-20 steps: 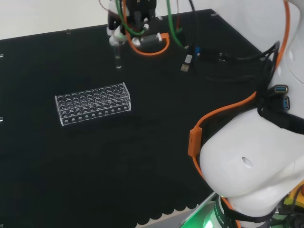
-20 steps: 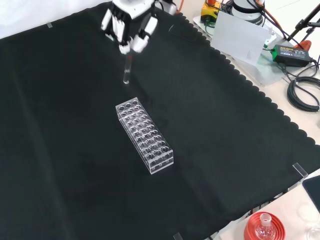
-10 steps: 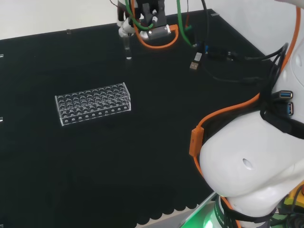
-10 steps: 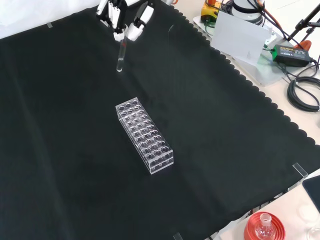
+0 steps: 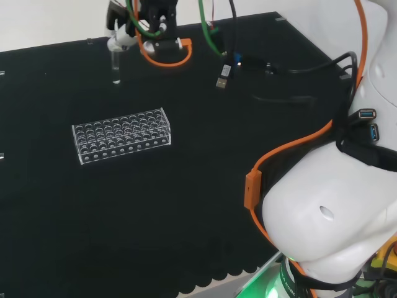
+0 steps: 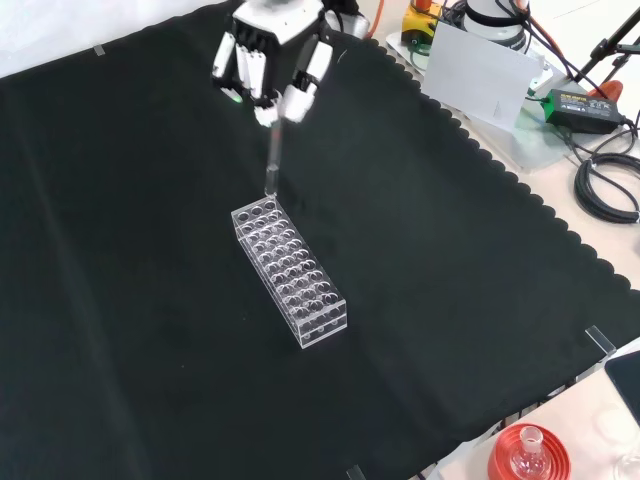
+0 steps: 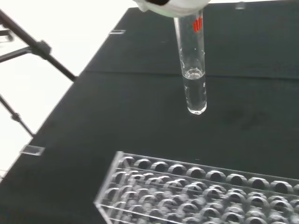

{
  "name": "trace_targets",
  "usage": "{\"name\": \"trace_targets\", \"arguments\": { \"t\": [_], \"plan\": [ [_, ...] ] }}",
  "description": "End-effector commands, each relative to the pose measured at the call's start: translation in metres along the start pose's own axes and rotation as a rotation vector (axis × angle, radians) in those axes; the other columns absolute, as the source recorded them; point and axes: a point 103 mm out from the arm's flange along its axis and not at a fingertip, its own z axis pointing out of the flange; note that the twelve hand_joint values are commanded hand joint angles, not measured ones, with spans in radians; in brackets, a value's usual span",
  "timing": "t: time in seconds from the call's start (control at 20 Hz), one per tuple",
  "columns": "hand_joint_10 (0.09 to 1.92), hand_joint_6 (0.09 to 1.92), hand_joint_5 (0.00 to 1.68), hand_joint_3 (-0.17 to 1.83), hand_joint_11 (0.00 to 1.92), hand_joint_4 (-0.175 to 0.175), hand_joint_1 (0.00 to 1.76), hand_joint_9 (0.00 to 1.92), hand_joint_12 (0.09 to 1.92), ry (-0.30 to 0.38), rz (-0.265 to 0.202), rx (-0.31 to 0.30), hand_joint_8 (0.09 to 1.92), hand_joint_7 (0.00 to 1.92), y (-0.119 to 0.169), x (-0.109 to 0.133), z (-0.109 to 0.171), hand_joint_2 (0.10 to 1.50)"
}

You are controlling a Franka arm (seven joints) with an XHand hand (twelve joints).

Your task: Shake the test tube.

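test tube (image 7: 192, 70) hanging upright in the air, pinched at its top by the hand (image 6: 272, 62)

clear liquid fills the tube's rounded lower end, and red marks sit near its top. fingers (image 6: 296, 98) curl in on the tube. in the front view it hangs just above the far end of the clear tube rack (image 6: 289, 272), which stands on the black cloth (image 6: 130, 320).

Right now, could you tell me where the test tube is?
The test tube hangs upright from the hand, above the cloth; in the front view its tip sits just beyond the clear rack's far end.
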Motion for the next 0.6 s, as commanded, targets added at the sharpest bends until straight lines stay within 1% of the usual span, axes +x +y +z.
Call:
{"name": "trace_targets", "arguments": {
  "t": [0.05, 0.2, 0.35, 0.6],
  "plan": [
    [0.51, 0.4, 1.33, -0.17, 0.64, -0.175, 1.31, 1.27, 1.27, -0.024, 0.032, 0.024, 0.39, 1.39, -0.011, -0.015, 0.006, 1.04],
    [0.51, 0.4, 1.33, -0.17, 0.64, -0.175, 1.31, 1.27, 1.27, -0.051, 0.072, 0.047, 0.39, 1.39, -0.023, -0.035, 0.009, 1.04],
    [0.51, 0.4, 1.33, -0.17, 0.64, -0.175, 1.32, 1.27, 1.27, -0.059, 0.098, 0.053, 0.39, 1.39, -0.031, -0.047, 0.009, 1.04],
    [0.51, 0.4, 1.33, -0.17, 0.64, -0.175, 1.32, 1.27, 1.27, -0.048, 0.095, 0.046, 0.39, 1.39, -0.033, -0.047, 0.009, 1.04]
  ]
}}
